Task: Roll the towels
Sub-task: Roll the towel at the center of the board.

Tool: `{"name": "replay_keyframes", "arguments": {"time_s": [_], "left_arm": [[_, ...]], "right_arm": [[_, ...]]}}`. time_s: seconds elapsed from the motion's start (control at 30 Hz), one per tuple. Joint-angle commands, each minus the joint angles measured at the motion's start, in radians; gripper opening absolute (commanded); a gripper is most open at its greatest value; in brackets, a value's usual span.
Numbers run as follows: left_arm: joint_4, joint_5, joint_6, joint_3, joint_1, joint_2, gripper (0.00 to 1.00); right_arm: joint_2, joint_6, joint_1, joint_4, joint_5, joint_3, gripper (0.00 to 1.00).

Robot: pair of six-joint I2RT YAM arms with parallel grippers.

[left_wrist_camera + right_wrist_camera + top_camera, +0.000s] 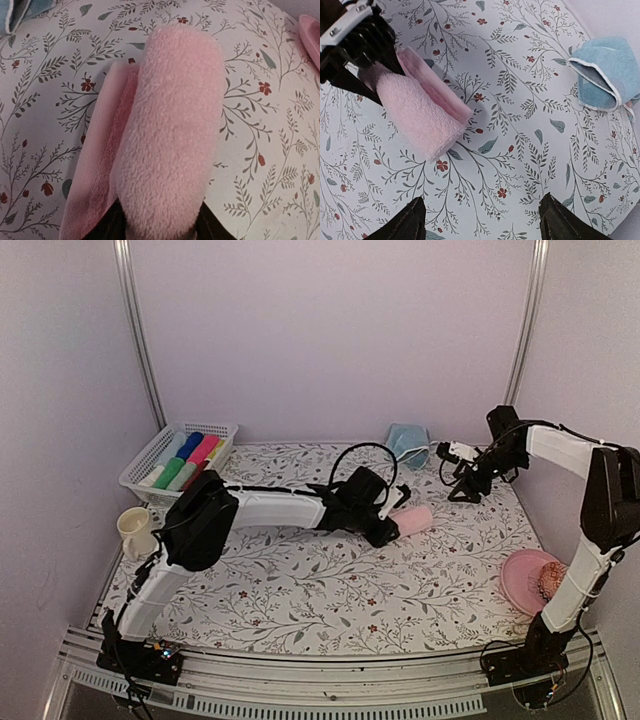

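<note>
Lying right of centre on the tabletop (300, 590), the pink towel (415, 520) is a tight roll. Its long axis runs left to right, with the free end aimed at the right edge, and the left end effector (390, 525) clamps the other end. The blue towel (408, 444) sits crumpled at the far edge, and the right end effector (465, 487) hangs near both.

From the left wrist, the roll points away from the camera, with a loose flap along its left side and dark fingers (209, 231) pinching its near end.

The right wrist shows the right fingertips (402, 225) spread wide, gripping nothing, over the tabletop.
</note>
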Motion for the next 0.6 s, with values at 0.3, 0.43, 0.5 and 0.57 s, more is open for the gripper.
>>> {"name": "replay_keyframes", "arguments": {"time_s": [0.3, 0.43, 0.5, 0.57], "left_arm": [[-0.241, -0.015, -0.423, 0.121, 0.004, 0.237, 0.44], [-0.228, -0.006, -0.467, 0.119, 0.010, 0.240, 0.46], [-0.210, 0.026, -0.490, 0.104, 0.019, 0.233, 0.45], [-0.177, 0.056, -0.518, 0.071, 0.031, 0.221, 0.46]], "right_arm": [[0.025, 0.465, 0.006, 0.023, -0.215, -0.026, 0.78], [0.074, 0.459, 0.000, 0.016, -0.291, -0.044, 0.78], [0.100, 0.424, 0.002, 0.015, -0.321, -0.041, 0.77], [0.114, 0.380, 0.001, 0.012, -0.356, -0.034, 0.76]]}}
